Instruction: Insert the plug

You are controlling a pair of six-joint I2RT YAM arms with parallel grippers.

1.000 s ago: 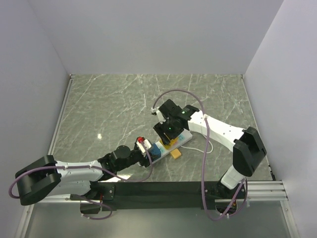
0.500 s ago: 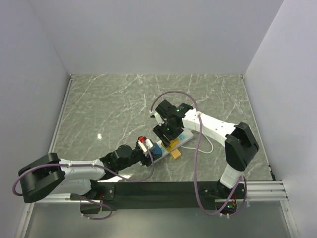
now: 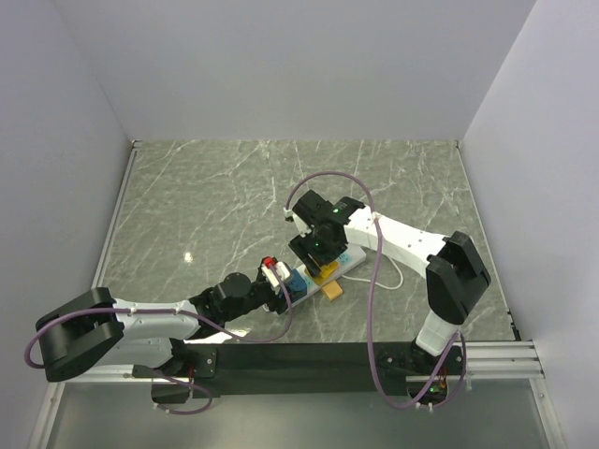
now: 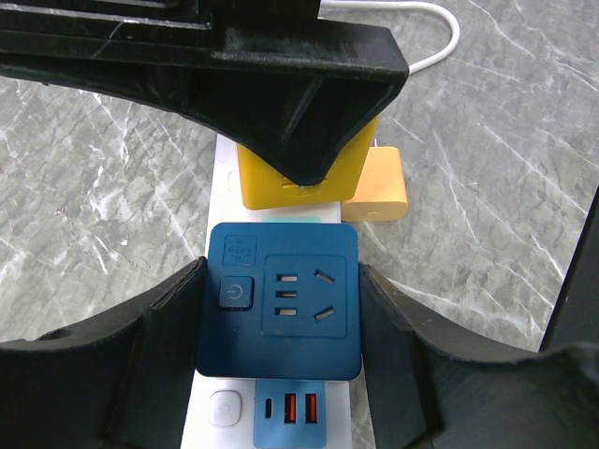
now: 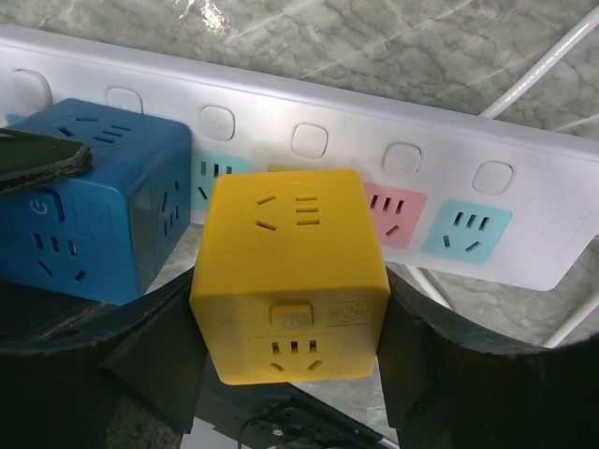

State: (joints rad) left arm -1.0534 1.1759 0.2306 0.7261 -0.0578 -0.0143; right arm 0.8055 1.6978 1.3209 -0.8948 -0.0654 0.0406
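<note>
Clamping the yellow cube plug (image 5: 290,271) in the right gripper (image 5: 290,369), over the power strip (image 5: 524,234) ahead of its fingers. Pinching the blue cube (image 4: 278,313) with the left gripper (image 4: 279,323). Could jam if pushed down tilted; could skid the strip along the counter (image 3: 215,196) given a slack pinch.

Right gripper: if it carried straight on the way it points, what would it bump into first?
The yellow cube in its fingers would meet the white power strip just behind it, between a teal socket and a pink socket. Whether they already touch is unclear.
</note>
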